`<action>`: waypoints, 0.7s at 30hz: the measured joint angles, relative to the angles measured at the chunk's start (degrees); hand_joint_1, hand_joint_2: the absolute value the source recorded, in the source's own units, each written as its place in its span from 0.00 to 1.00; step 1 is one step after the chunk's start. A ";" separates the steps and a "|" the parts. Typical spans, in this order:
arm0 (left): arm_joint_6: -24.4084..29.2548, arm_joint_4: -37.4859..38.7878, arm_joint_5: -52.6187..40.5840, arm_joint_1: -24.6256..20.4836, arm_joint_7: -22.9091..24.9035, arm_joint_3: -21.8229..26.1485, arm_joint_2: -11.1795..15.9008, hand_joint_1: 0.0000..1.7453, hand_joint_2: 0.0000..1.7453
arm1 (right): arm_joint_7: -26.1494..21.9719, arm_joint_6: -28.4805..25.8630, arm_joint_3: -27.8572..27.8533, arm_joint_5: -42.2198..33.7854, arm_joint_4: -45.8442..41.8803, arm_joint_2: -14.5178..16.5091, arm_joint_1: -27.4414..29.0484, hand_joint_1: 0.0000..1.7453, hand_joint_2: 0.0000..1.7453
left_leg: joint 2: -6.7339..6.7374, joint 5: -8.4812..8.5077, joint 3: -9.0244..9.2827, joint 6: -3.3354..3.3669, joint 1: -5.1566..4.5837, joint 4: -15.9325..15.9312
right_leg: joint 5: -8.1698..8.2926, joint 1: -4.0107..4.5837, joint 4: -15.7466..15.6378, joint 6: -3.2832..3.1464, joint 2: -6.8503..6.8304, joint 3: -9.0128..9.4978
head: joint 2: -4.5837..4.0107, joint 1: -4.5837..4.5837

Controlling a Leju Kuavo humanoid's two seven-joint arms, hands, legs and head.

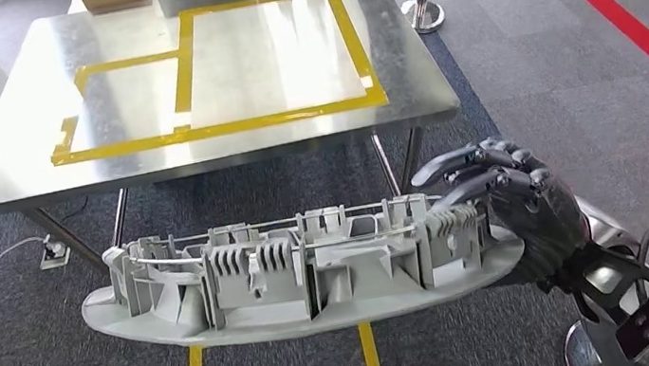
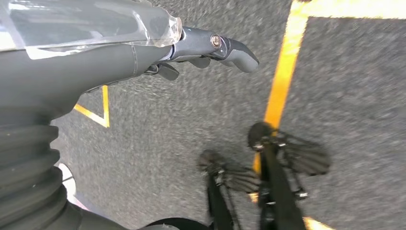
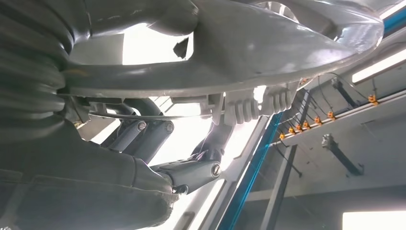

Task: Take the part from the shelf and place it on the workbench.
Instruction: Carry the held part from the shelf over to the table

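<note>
A long grey ribbed part (image 1: pixel 304 267) hangs level in front of me, above the carpet and short of the workbench (image 1: pixel 11 160). My right hand (image 1: pixel 510 200) grips its right end, fingers curled over the ribs. The right wrist view shows the part's smooth underside (image 3: pixel 249 43) against my right hand (image 3: pixel 158 143), with the fingers (image 3: pixel 191 170) wrapped on its edge. The steel workbench carries yellow tape outlines (image 1: pixel 348 36). My left hand (image 2: pixel 206 48) hangs over the floor with nothing in it, fingers loosely extended.
A stanchion base (image 1: pixel 424 16) stands off the bench's right far corner. A red line (image 1: pixel 634 25) crosses the carpet at right. A power strip and cable (image 1: pixel 53 252) lie under the bench's left side. Yellow floor tape (image 1: pixel 370 363) runs beneath the part.
</note>
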 joint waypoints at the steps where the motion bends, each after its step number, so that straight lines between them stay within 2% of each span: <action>1: 0.00 -0.01 0.01 -0.04 0.00 0.00 0.03 0.00 1.00 | -0.01 0.00 -0.01 -0.02 0.00 -0.03 -0.03 1.00 1.00 | 0.03 -0.65 0.64 0.23 0.08 -0.13 | 0.13 -0.06 3.83 0.19 -0.31 -2.87 | 0.00 0.04; 2: 0.00 -0.01 0.01 -0.04 0.00 0.00 0.06 0.00 1.00 | -0.02 0.00 -0.02 -0.04 0.00 -0.06 -0.04 1.00 1.00 | 0.00 -1.43 1.32 0.40 0.11 -0.17 | -1.14 -0.12 6.91 0.38 -0.47 -5.65 | 0.00 0.07; 3: 0.00 -0.01 0.01 -0.03 0.00 0.00 0.05 0.00 1.00 | -0.01 0.00 -0.03 -0.03 0.01 -0.11 -0.01 1.00 1.00 | -0.07 -2.26 2.11 0.44 0.13 -0.17 | -3.74 -0.19 8.67 0.60 -0.50 -8.02 | 0.00 0.08; 5: 0.00 0.01 0.01 -0.01 0.00 0.00 -0.02 0.00 1.00 | 0.01 0.00 -0.03 -0.01 0.02 -0.23 0.09 1.00 1.00 | -0.34 -4.07 4.13 0.41 0.16 -0.18 | -9.19 -0.30 8.40 0.88 -0.52 -11.16 | 0.00 0.08; 6: 0.00 0.01 0.01 -0.01 0.00 0.00 -0.07 0.00 1.00 | 0.01 0.00 -0.02 -0.01 0.03 -0.30 0.13 1.00 1.00 | -0.48 -5.01 5.32 0.33 0.20 -0.18 | -10.00 -0.34 6.53 0.89 -0.55 -11.94 | 0.00 0.09; 7: 0.00 0.02 0.01 -0.01 0.00 0.00 -0.12 0.00 1.00 | 0.01 0.00 -0.02 -0.03 0.05 -0.39 0.16 1.00 1.00 | -0.58 -5.98 6.54 0.19 0.24 -0.18 | -8.61 -0.36 3.74 0.81 -0.63 -12.32 | 0.00 0.10; 9: 0.00 0.03 0.00 0.06 0.00 0.01 -0.15 0.00 1.00 | 0.00 0.01 -0.03 -0.20 0.19 -0.53 0.24 1.00 1.00 | -0.74 -7.81 8.58 -0.28 0.23 -0.13 | 0.02 -0.32 -2.22 0.43 -1.05 -12.47 | 0.00 0.19; 10: 0.00 0.03 0.00 0.09 0.00 0.02 -0.15 0.00 1.00 | 0.03 0.03 -0.02 -0.31 0.29 -0.56 0.29 1.00 1.00 | -0.77 -8.67 9.17 -0.69 0.17 -0.12 | 3.82 -0.22 -3.93 0.07 -1.19 -12.35 | 0.00 0.19; 11: 0.00 0.04 -0.01 0.10 0.00 0.02 -0.12 0.00 1.00 | 0.07 0.06 -0.01 -0.42 0.37 -0.57 0.27 1.00 1.00 | -0.79 -9.25 9.77 -1.14 0.11 -0.09 | 6.21 -0.10 -4.73 -0.38 -1.25 -12.20 | 0.00 0.22; 14: -0.04 0.03 -0.07 -0.04 0.00 0.02 -0.07 0.00 1.00 | 0.49 0.19 0.00 -0.56 0.34 -0.67 -0.14 1.00 1.00 | -0.49 -9.14 9.99 -2.19 0.10 0.99 | 5.93 -0.14 -5.36 -1.69 -1.00 -10.98 | 0.00 0.20; 15: -0.09 0.03 -0.15 -0.12 0.00 0.02 -0.06 0.00 1.00 | 0.62 0.20 0.01 -0.64 0.33 -0.71 -0.28 1.00 1.00 | -0.34 -9.00 8.90 -2.40 0.12 2.75 | 5.72 -0.26 -5.83 -2.04 -0.98 -10.27 | 0.00 0.08; 17: -0.18 0.04 -0.35 -0.22 0.00 0.02 -0.02 0.00 1.00 | 0.68 0.05 0.02 -0.87 0.32 -0.72 -0.38 1.00 1.00 | -0.13 -10.38 5.03 -2.79 0.16 8.64 | 5.15 -0.34 -6.62 -2.53 -0.95 -8.91 | 0.00 -0.05; 19: -0.22 0.04 -0.49 -0.22 0.00 0.02 0.03 0.00 1.00 | 0.62 -0.14 0.02 -0.98 0.33 -0.75 -0.30 1.00 1.00 | -0.09 -12.96 0.36 -3.02 0.17 13.93 | 4.34 -0.26 -6.87 -2.73 -0.89 -7.93 | 0.00 -0.12; 20: -0.25 0.05 -0.51 -0.20 0.00 0.02 0.02 0.00 1.00 | 0.54 -0.21 0.02 -0.99 0.33 -0.79 -0.16 1.00 1.00 | -0.09 -13.29 -1.21 -2.99 0.16 14.67 | 3.88 -0.17 -6.88 -2.78 -0.84 -7.44 | 0.00 -0.13; 21: -0.26 0.05 -0.52 -0.19 0.00 0.02 0.01 0.00 1.00 | 0.42 -0.25 0.02 -0.99 0.34 -0.83 0.00 1.00 1.00 | -0.09 -12.16 -1.92 -2.83 0.11 13.69 | 3.39 -0.04 -6.88 -2.82 -0.79 -6.83 | 0.00 -0.14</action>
